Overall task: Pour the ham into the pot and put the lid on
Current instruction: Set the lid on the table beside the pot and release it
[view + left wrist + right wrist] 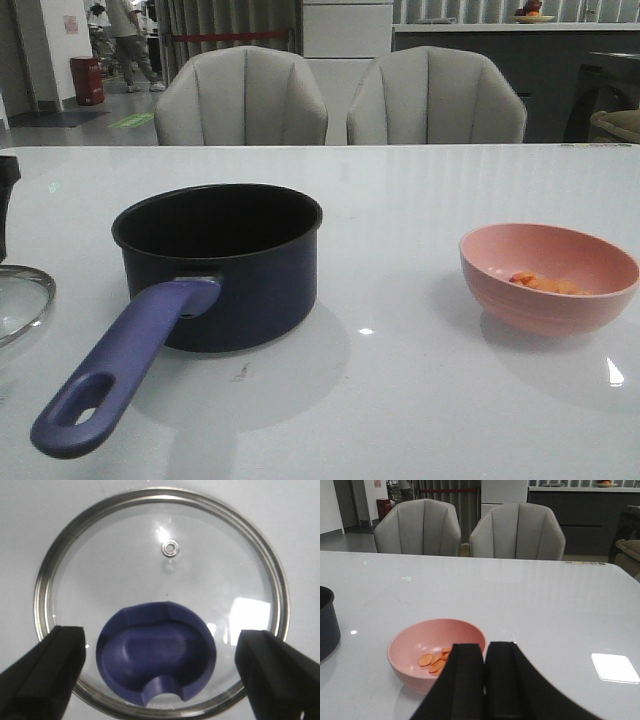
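**Nothing poured yet, lid still off**

We worked at a glossy white table (400,200) with two grey chairs (240,100) beyond its far edge. At the far left the lid (160,600) lay flat on the table, and our left gripper (160,672) hung over it, fingers spread wide either side of the blue knob (156,657). Left of centre, the pot (220,265) stood empty and uncovered. To the right, the ham (436,661) sat in the pink bowl (550,275); our right gripper (485,680) waited nearby, fingers pressed together on nothing. We judged both steps undone.

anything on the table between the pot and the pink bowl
Nothing: in the front view the table is bare between the pot and the pink bowl.
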